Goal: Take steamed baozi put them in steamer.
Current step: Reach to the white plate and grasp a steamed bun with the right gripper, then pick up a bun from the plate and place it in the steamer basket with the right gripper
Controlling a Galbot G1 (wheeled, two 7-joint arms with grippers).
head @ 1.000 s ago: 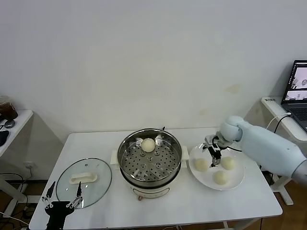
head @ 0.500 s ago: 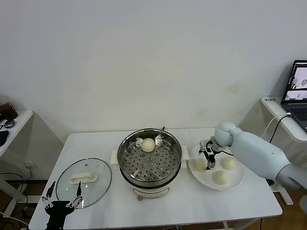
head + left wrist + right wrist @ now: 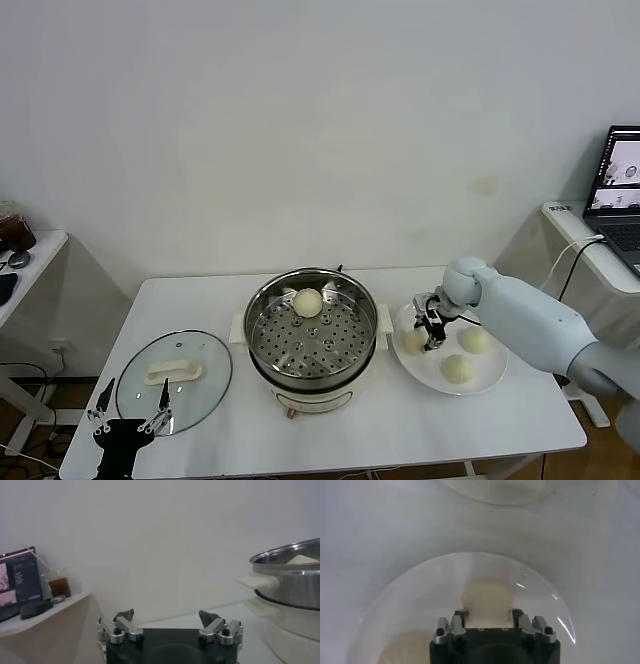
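Right gripper (image 3: 430,333) is down over the white plate (image 3: 492,372), fingers pulled in narrow on either side of the baozi nearest the steamer (image 3: 414,341); they look pressed against it. Two more baozi (image 3: 456,369) sit on that plate, and one (image 3: 308,302) is already on the perforated tray in the steamer (image 3: 311,335), center of the white table (image 3: 400,425). Glass lid (image 3: 175,381) lies flat on the robot's left side. Left gripper (image 3: 130,408) hangs spread wide at the table's near-left edge, holding nothing. Laptop (image 3: 622,188) on a side desk, plain white wall behind.
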